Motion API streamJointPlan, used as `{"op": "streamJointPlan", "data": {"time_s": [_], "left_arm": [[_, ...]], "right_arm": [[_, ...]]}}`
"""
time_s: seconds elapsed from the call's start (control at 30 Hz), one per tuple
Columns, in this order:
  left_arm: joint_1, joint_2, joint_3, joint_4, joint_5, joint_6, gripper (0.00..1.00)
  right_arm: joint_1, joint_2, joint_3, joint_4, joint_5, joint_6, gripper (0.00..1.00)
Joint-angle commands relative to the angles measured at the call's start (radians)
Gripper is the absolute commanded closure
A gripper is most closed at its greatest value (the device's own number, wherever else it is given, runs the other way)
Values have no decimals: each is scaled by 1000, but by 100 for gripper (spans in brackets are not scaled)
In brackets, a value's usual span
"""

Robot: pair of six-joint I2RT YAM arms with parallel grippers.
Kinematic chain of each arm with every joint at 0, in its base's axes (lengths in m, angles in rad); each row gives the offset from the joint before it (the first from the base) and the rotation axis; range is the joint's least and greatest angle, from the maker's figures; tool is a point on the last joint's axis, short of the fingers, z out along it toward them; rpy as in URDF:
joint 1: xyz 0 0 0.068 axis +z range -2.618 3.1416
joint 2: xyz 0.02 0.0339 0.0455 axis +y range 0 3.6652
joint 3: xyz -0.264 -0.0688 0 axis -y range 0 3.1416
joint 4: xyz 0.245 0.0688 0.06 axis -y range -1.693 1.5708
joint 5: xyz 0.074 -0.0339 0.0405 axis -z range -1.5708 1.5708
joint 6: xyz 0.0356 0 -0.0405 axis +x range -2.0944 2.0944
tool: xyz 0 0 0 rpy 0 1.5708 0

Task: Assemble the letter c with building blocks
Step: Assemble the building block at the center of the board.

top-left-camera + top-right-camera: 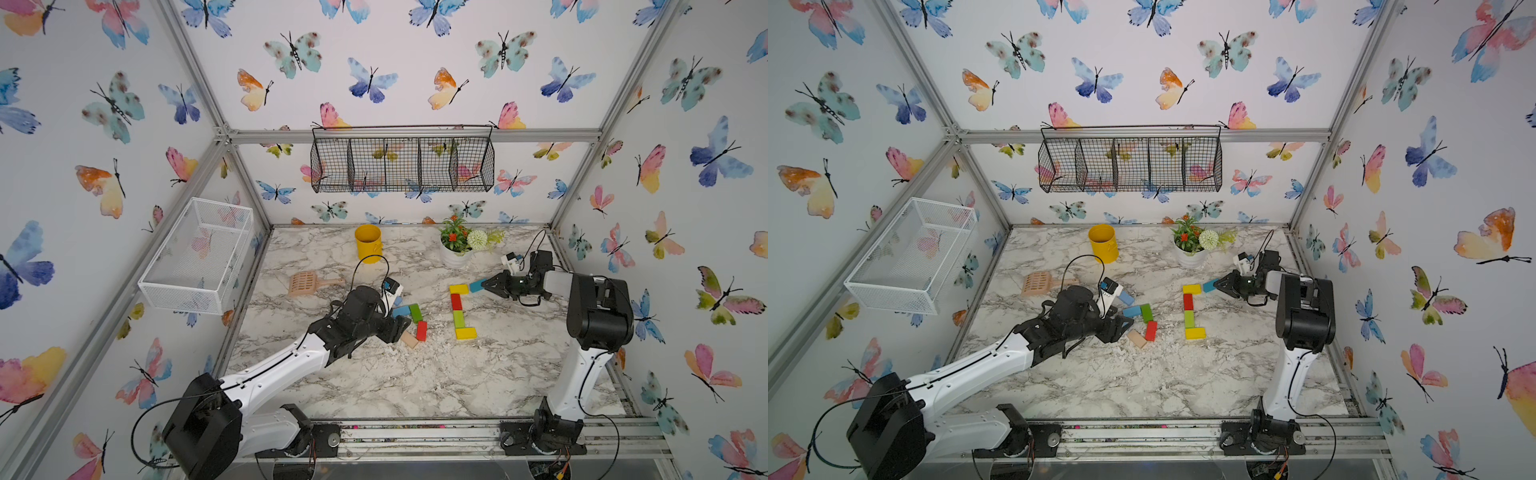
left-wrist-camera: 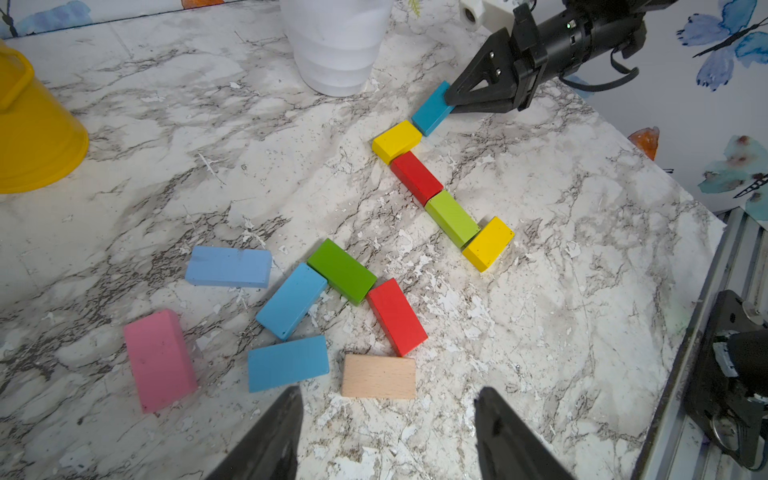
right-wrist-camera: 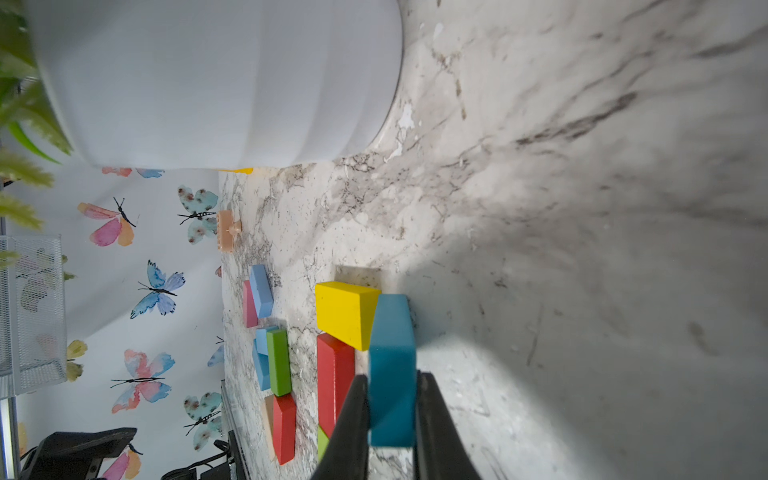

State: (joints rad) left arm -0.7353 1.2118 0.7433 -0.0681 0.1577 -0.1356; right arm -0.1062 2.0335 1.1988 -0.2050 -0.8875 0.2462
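Clamping the teal block (image 3: 390, 357), the right gripper (image 1: 486, 285) holds it just beside the far yellow block (image 1: 458, 289) that caps the red, green and yellow row (image 1: 456, 302) on the worktop (image 1: 374, 382). Left gripper (image 2: 389, 393) hangs with jaws wide apart over the loose blocks (image 2: 291, 301), near the tan block (image 2: 378, 376).

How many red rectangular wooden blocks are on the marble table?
2. One red block sits between a yellow block and a green block; the other red block lies beside the tan block.
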Motion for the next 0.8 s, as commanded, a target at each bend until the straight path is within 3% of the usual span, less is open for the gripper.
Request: {"op": "streamJointPlan", "data": {"time_s": [0.0,0.57,0.77], "left_arm": [[-6,6,18,-6,-9,2,33],[-8,5,18,-6,-6,3,34],[-10,8,19,-6,-7,5,34]], "right_arm": [[-6,28,13,-33,1,-24,82],[-6,31,15,-26,28,-7,55],[-6,1,18,-50,148,-22,50]]}}
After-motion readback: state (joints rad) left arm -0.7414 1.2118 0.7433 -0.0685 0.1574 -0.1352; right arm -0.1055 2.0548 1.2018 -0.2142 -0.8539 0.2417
